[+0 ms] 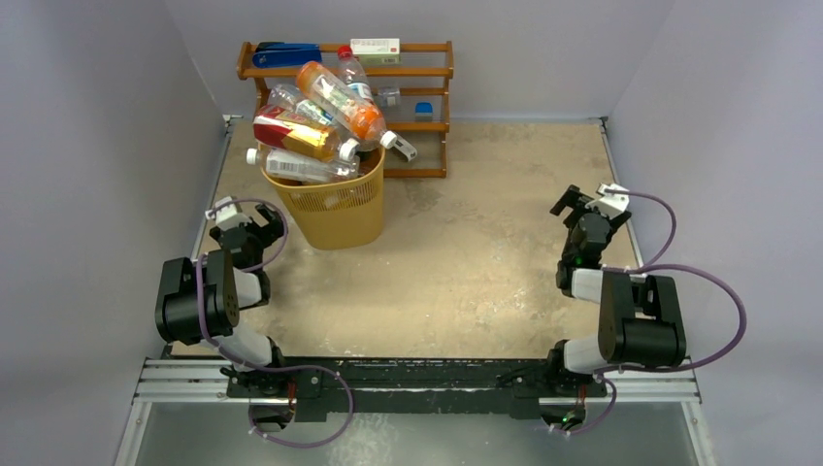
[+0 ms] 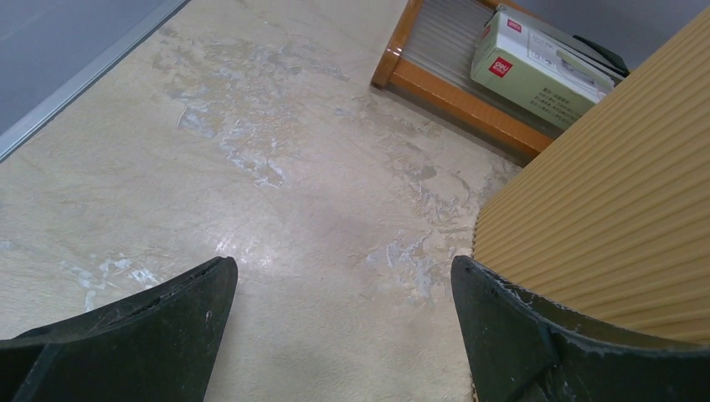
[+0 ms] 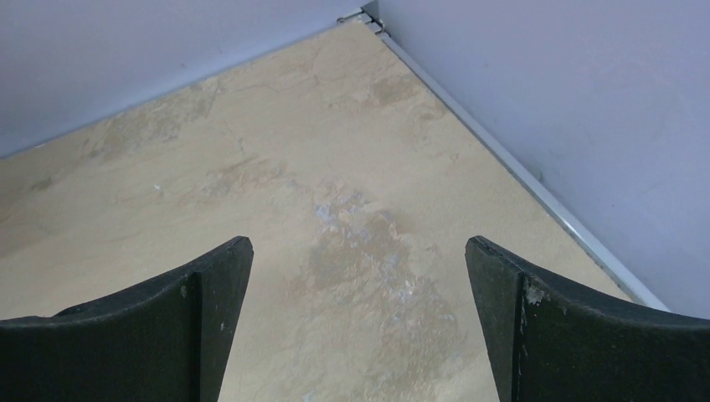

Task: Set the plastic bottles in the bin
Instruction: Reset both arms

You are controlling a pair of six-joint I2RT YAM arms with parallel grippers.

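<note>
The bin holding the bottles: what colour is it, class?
The bin is yellow, with mesh near the rim; the top external view shows it best.

The pale-green box [image 2: 536, 75] apparently reads "deli".

The heaped plastic bottles [image 1: 320, 121] hide the mouth of the bin [image 1: 335, 209]. Their lower ends sink behind its rim, so those underneath cannot be counted, and the labels are too small to read. Bottles and bin cover the left part of the far wooden rack [image 1: 427, 107].

In the left wrist view the bin's ribbed wall runs off the right edge, and a dark thing behind the pale box [image 2: 536, 67] is mostly hidden. The bottom edges cut off the fingers of the left gripper [image 2: 342, 268] and the right gripper [image 3: 360, 247].
</note>
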